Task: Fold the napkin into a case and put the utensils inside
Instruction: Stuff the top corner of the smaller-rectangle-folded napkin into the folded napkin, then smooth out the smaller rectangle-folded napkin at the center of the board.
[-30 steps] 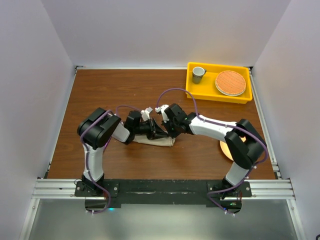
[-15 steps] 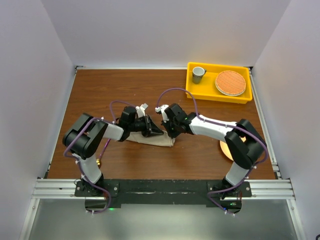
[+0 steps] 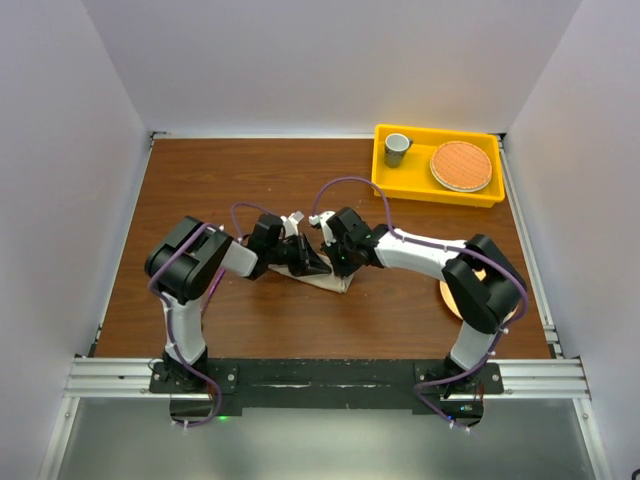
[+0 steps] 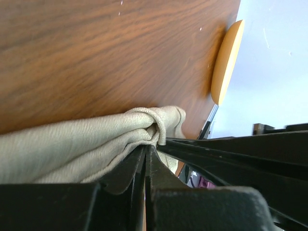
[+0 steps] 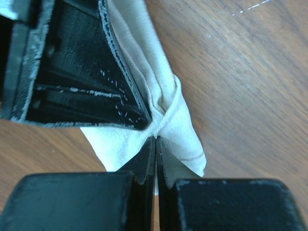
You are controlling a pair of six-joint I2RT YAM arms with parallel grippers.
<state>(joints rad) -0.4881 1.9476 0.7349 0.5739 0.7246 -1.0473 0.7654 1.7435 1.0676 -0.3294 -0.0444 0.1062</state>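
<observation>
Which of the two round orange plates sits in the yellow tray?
The textured plate beside the grey cup; the plain plate lies on the table, partly under the right arm.

both arms bend inward, tips meeting; left fingers (image 4: 120, 178) and right fingers (image 5: 139, 166) press on the napkin (image 5: 178, 120).

napkin (image 3: 326, 282) mostly hidden, plate (image 3: 447, 298) half hidden

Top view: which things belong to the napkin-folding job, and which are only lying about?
Job: napkin, pressed down by left gripper and right gripper; purple-handled utensil, partly visible under the left arm.
Lying about: yellow tray, grey cup, woven orange disc, peach plate.
</observation>
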